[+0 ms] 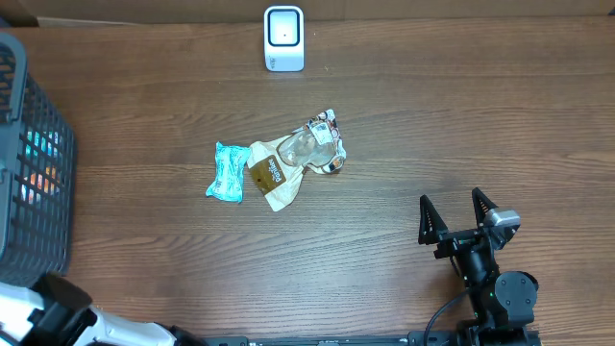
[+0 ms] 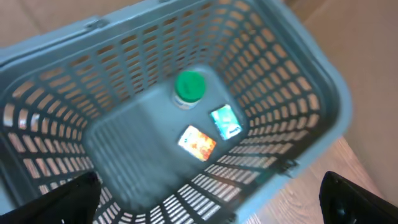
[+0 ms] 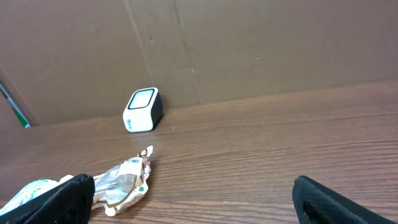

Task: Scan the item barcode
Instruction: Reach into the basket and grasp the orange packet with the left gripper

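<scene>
The items waiting to be scanned lie in a loose cluster near the middle of the worktop (image 1: 461,115). A brown and cream packet (image 1: 272,176) is in the centre of the cluster. A clear crinkled wrapper (image 1: 312,146) overlaps its upper right end, and a teal packet (image 1: 228,173) touches its left edge. None of them is held, and no barcode can be made out at this size. The white scanner (image 1: 283,38) stands upright at the far edge of the worktop, well apart from the cluster, with its dark window facing up and forward. From the right wrist view the scanner (image 3: 143,110) sits against the cardboard backdrop, beyond the clear crinkled wrapper (image 3: 124,177). The right pincer (image 1: 450,207) hovers over the near right of the worktop, well clear of the cluster, with its two fingers spread wide and nothing between them. At the left edge stands a grey mesh basket (image 1: 29,221). The left pincer (image 2: 208,205) hangs above its opening, with the fingertips at the two bottom corners of its wrist view, fully parted and empty. On the basket floor lie a green-capped bottle (image 2: 189,87), a small teal pack (image 2: 225,121) and an orange pack (image 2: 197,142), close together.
</scene>
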